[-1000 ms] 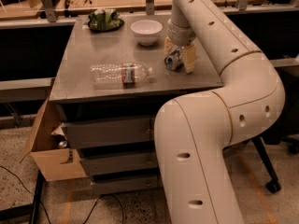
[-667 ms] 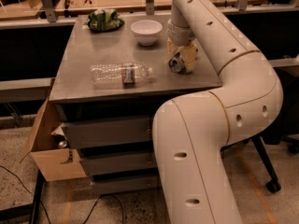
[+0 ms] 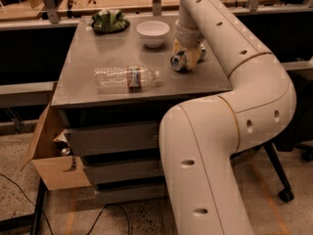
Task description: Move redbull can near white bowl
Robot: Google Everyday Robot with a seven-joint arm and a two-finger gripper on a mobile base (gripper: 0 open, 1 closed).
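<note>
On grey table (image 3: pixel 88 53), jaws clamp redbull can (image 3: pixel 177 62) beside white bowl (image 3: pixel 153 32), bottle (image 3: pixel 126 77) near.

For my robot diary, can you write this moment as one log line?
claw: at redbull can | redbull can: on its side on table, right of white bowl | water bottle: lying mid-table

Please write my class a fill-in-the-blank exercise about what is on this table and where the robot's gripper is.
1. The water bottle lies on its ____ on the table.
2. The gripper, shut on the redbull can, is to the ____ of the white bowl in the picture.
3. The chip bag left of the bowl is ____ in colour.
Missing words: side; right; green.
</note>
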